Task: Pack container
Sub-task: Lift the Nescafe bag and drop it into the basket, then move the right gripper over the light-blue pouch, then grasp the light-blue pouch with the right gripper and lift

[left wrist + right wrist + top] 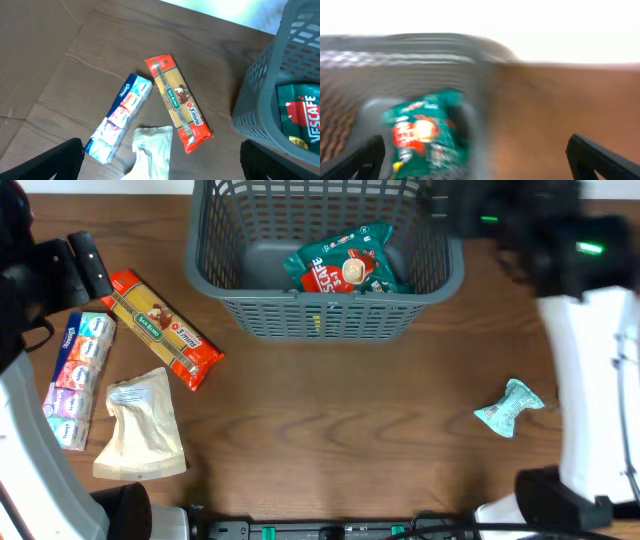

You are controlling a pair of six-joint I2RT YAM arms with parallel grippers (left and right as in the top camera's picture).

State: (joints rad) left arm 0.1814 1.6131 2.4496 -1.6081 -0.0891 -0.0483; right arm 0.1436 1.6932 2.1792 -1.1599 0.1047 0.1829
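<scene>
The grey lattice basket (330, 315) stands at the back middle with a green and red Nescafe packet (345, 265) inside. It also shows in the left wrist view (260, 105) and, blurred, in the right wrist view (420, 55). On the left lie a red pasta packet (165, 330), a tissue pack (78, 375) and a pale pouch (140, 430). A small teal wrapped packet (510, 408) lies at the right. My left gripper (160, 165) is open and empty above the pouch (152, 150). My right gripper (475, 160) is open and empty, over the basket's right wall.
The pasta packet (177, 102) and tissue pack (120, 117) lie side by side on the brown wooden table (330, 430). The right arm's white body (600, 380) stands along the right edge. The left arm (30, 270) is at the far left.
</scene>
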